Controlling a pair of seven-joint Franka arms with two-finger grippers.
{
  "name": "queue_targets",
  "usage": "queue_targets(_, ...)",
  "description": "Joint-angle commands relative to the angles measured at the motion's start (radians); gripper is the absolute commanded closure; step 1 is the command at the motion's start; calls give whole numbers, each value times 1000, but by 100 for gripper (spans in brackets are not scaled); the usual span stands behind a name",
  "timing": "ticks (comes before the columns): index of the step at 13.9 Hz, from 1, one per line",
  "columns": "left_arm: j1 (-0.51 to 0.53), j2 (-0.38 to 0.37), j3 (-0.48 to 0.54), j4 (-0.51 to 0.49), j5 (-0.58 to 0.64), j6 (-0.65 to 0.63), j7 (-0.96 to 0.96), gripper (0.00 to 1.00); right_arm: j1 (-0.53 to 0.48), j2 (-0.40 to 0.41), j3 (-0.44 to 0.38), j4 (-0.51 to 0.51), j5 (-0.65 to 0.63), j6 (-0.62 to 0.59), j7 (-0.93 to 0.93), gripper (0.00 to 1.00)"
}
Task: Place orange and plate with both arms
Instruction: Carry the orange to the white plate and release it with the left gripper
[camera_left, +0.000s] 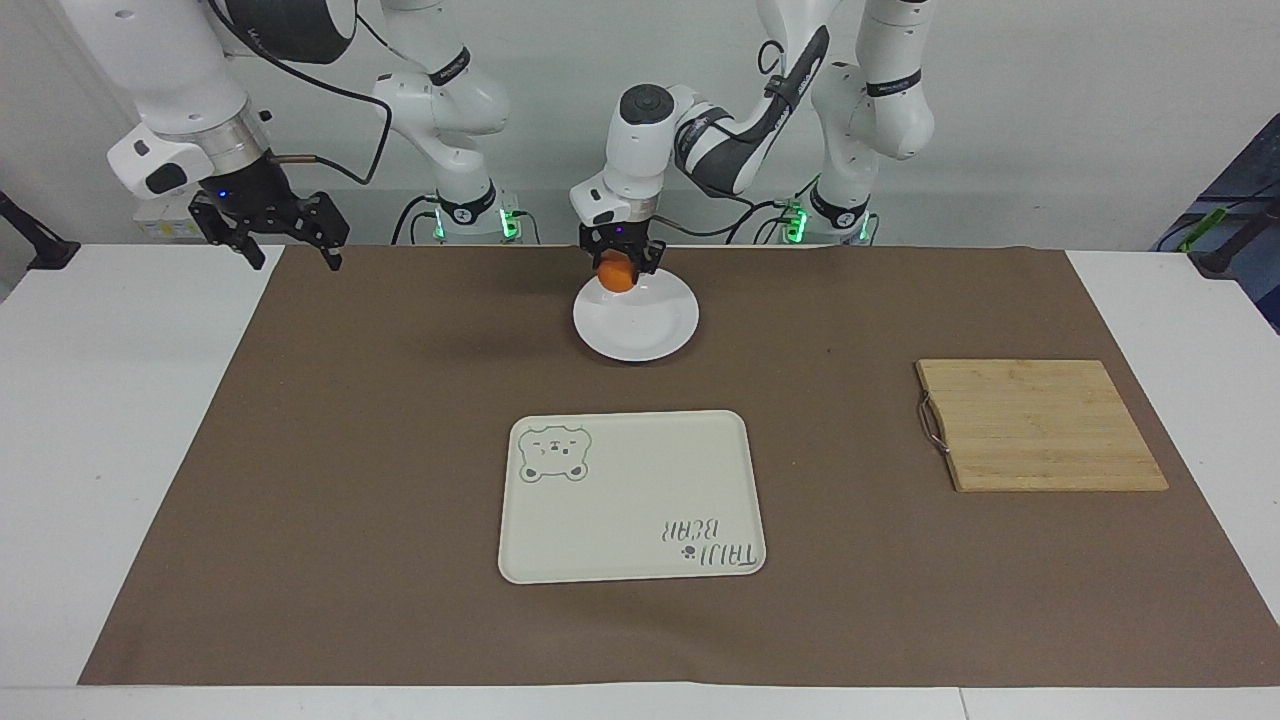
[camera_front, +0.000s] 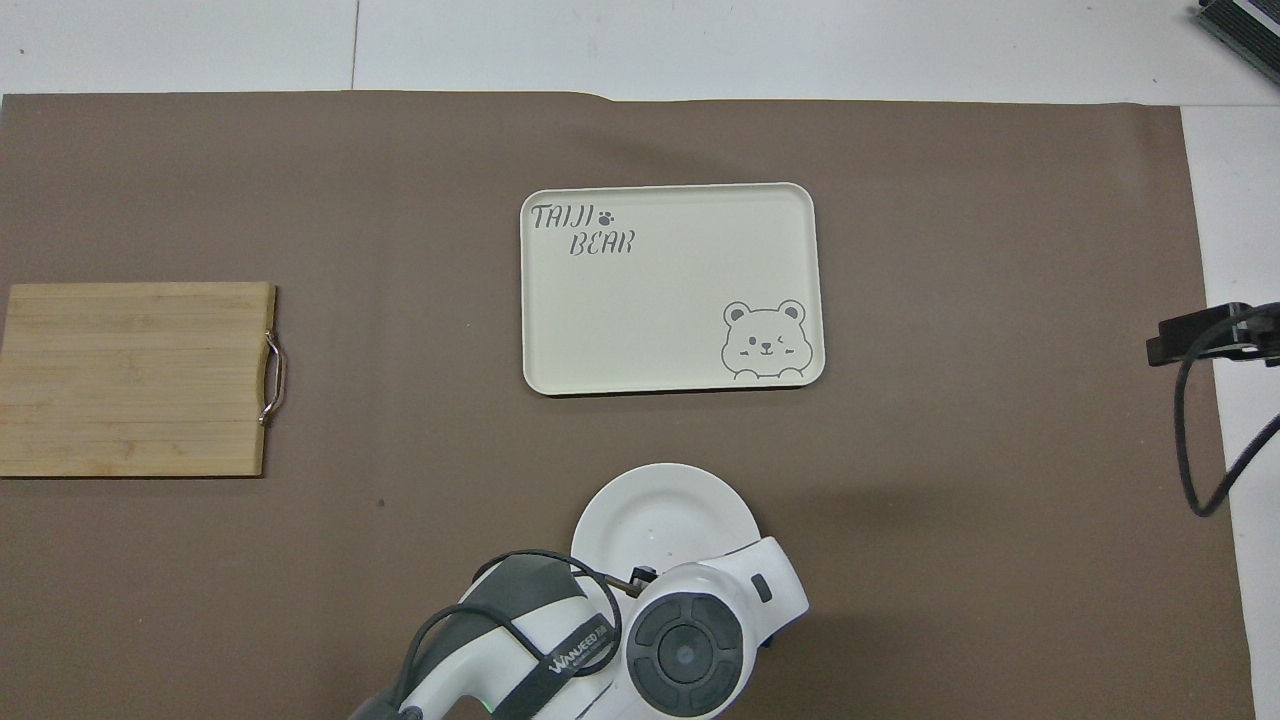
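Observation:
My left gripper (camera_left: 617, 266) is shut on the orange (camera_left: 616, 278) and holds it just above the rim of the white plate (camera_left: 645, 330) that is nearer to the robots. In the overhead view the left arm covers the orange and the near part of the plate (camera_front: 660, 505). My right gripper (camera_left: 293, 256) is open and empty, and waits in the air over the mat's edge at the right arm's end of the table.
A cream tray with a bear drawing (camera_left: 630, 495) lies farther from the robots than the plate; it also shows in the overhead view (camera_front: 670, 290). A wooden cutting board (camera_left: 1040, 425) lies toward the left arm's end. A brown mat (camera_left: 380, 450) covers the table.

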Motion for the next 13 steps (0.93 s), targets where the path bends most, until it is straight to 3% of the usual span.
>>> queue_targets(1,-23,20,21,-36,-25,66,1,88,-4,-70,8,-100,-4,10,27,0)
queue_targets(5,26,69,23,-31,-28,141,11,39,20,-95,8,-220,46,136,34,0)
queue_targets(6,29,86,24,-31,-28,143,14,16,23,-93,8,-252,72,167,40,0)
queue_targets(7,33,95,24,-31,-28,143,20,0,25,-86,8,-275,75,199,45,0)
queue_targets(9,36,98,26,-23,-28,141,20,0,26,-79,9,-300,89,216,43,0)
queue_targets(11,51,94,26,-13,-26,134,20,0,13,-47,8,-323,263,224,33,0)
queue_targets(13,57,84,32,4,-26,123,20,0,26,-29,9,-373,350,277,33,0)
